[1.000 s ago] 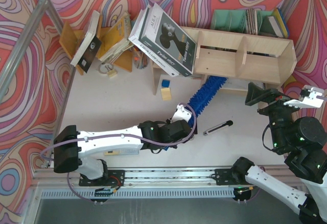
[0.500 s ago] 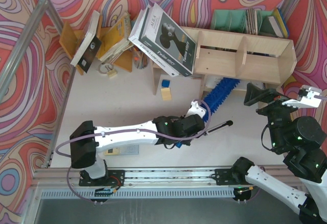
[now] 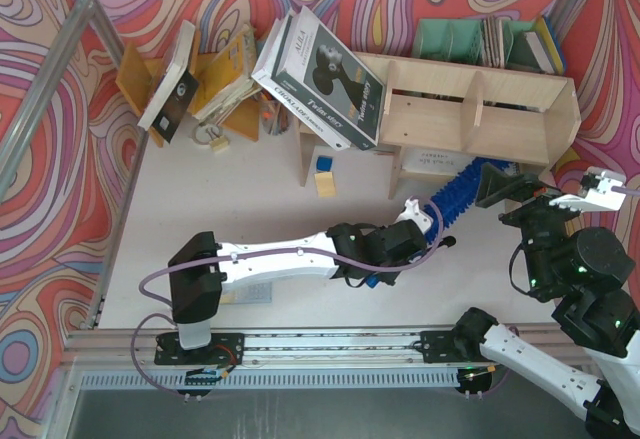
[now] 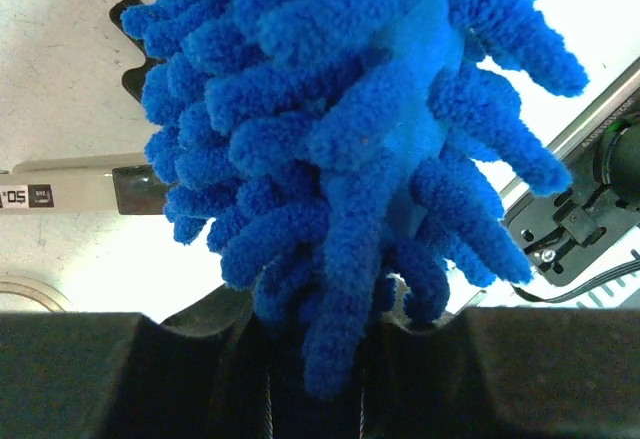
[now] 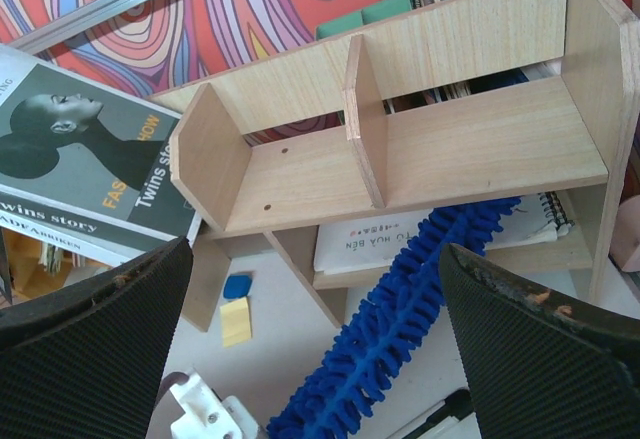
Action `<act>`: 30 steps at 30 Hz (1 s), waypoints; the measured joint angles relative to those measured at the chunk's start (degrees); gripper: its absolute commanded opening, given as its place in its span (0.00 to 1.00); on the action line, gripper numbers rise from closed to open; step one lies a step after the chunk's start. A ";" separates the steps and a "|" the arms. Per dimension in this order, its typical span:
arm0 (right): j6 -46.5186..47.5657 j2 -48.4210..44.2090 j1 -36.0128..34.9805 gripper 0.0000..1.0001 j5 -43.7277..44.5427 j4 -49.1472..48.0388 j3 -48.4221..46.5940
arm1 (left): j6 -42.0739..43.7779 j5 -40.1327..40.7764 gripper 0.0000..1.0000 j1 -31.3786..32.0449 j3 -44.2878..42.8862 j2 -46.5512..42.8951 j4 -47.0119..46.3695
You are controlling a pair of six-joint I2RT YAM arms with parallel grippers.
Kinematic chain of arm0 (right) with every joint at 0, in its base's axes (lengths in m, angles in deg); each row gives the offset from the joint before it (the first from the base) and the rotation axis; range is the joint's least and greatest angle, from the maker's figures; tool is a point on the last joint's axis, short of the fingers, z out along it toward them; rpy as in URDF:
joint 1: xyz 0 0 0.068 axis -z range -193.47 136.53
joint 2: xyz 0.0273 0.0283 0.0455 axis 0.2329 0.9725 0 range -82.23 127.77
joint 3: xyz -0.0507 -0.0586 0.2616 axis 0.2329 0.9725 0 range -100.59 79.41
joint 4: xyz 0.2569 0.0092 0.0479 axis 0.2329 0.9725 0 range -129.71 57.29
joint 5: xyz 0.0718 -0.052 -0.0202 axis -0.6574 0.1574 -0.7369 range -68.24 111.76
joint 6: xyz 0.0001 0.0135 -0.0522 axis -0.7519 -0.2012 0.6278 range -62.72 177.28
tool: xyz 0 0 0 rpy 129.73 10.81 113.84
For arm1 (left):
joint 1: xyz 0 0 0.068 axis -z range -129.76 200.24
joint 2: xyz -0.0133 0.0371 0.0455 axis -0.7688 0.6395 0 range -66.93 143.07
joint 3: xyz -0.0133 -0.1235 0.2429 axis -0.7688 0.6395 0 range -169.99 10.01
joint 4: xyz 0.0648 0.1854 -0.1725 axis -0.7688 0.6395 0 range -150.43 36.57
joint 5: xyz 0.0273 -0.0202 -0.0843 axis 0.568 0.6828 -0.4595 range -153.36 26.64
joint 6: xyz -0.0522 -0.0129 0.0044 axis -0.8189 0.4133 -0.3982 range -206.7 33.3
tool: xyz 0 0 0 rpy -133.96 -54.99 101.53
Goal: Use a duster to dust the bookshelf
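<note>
Mid-dusting: left gripper [image 3: 420,217] clamps the long bright-blue fluffy microfibre duster [image 3: 462,187], head seemingly inside the lower tier of the pale plywood bookshelf [image 3: 470,119]; next, sweep along it. Right gripper [image 3: 548,191] gapes, empty.

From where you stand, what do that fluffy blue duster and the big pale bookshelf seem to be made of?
The duster looks like soft microfibre or chenille: thick fuzzy bright-blue strands, matt, no sheen. The bookshelf looks like pale unpainted wood, perhaps plywood: faint grain, bare matt boards; the edges are too small to confirm layers.
</note>
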 measured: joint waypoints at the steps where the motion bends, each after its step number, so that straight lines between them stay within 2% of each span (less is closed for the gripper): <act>1: 0.00 0.00 0.00 0.99 0.00 -0.02 0.00 | 0.00 0.02 0.00 0.02 0.00 0.00 0.02; 12: 0.00 0.00 0.00 0.99 0.00 -0.02 0.59 | -1.18 3.26 0.00 -0.87 9.55 -7.74 -1.57; 18: -0.42 0.02 0.00 0.99 -0.02 0.00 0.59 | -1.33 3.78 0.00 -1.57 10.45 -9.01 -1.38; 30: -0.68 0.02 0.00 0.99 0.00 0.04 0.59 | 0.94 -0.55 0.00 -1.40 -7.61 6.40 0.20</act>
